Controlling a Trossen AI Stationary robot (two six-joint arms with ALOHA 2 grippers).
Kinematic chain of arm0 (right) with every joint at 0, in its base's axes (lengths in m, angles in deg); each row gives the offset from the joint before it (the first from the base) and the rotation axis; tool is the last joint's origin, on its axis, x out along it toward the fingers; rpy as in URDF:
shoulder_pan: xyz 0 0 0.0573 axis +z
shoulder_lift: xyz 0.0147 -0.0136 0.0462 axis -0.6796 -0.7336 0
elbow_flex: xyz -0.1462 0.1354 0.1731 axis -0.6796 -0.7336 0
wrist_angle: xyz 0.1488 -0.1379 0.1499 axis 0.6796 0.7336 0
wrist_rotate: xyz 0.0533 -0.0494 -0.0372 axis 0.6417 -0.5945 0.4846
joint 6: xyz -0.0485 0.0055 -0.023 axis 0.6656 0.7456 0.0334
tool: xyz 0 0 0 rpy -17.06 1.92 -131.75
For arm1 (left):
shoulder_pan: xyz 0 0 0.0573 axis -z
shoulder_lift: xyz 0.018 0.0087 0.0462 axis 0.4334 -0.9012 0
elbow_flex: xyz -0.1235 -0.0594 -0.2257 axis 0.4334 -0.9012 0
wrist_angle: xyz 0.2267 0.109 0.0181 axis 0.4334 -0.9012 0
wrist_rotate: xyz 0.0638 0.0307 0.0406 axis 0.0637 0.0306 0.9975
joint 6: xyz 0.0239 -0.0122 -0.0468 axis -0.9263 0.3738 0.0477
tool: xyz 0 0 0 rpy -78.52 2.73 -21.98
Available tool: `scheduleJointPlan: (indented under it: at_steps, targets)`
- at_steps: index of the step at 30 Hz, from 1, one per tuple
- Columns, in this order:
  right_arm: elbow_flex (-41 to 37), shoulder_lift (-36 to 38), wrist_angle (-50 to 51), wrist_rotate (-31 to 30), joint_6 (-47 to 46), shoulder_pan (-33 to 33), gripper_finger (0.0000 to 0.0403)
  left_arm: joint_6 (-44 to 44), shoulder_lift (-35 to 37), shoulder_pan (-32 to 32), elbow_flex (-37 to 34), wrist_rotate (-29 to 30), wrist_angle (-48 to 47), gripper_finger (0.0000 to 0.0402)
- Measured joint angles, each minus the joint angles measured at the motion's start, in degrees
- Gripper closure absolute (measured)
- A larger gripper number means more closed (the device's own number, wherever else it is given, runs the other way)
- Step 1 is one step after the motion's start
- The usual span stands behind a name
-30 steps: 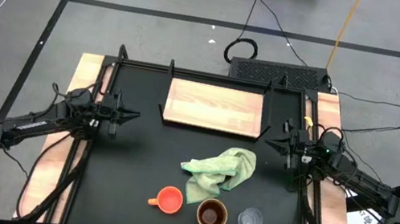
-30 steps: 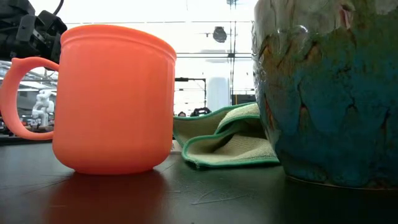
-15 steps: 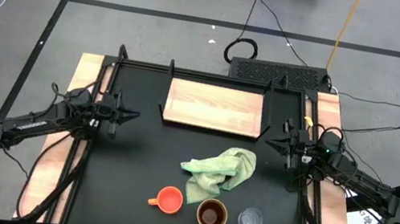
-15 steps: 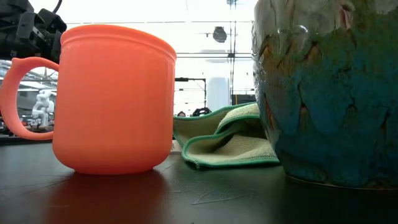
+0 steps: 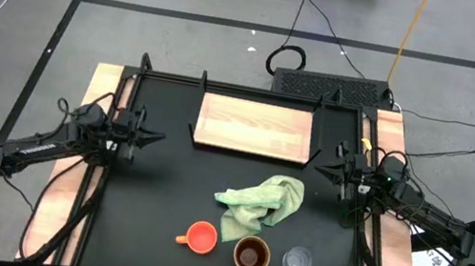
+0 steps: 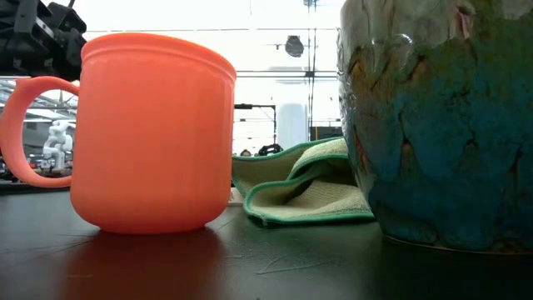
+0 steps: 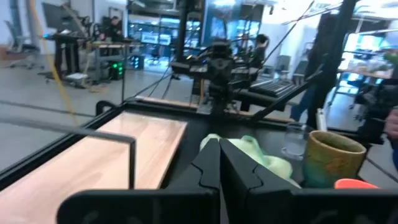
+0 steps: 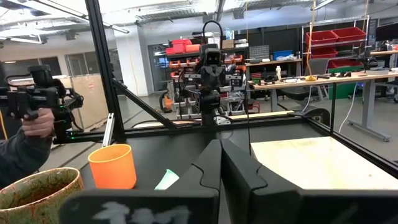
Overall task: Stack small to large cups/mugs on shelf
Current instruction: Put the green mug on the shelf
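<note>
Cups [image 5: 250,255]: 3 | shelf [image 5: 253,127]: 1 | claws: left [image 5: 156,137], right [image 5: 318,171], both clenched, empty

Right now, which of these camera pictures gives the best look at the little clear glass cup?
The high view: the clear glass cup stands whole and unblocked beside the brown mug. The left wrist view shows it small and far off. I cannot find it in the low view or the right wrist view.

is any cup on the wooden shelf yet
No, the shelf lies bare, while the orange cup, brown mug and glass cup stand at the table's near edge.
</note>
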Motion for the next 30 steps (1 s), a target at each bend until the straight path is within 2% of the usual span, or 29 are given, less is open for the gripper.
scheduleJointPlan:
  at_steps: [8,30]
  targets:
    - [0.02,0.0,0.0,0.0,0.0,-0.01,0.0403,1.99,-1.68,0.14,0.0,-0.72,3.92,0.04]
    - [0.0,0.01,0.02,0.0,0.0,-0.01,0.0403,2.36,-21.34,9.34,0.0,0.87,26.52,0.0401]
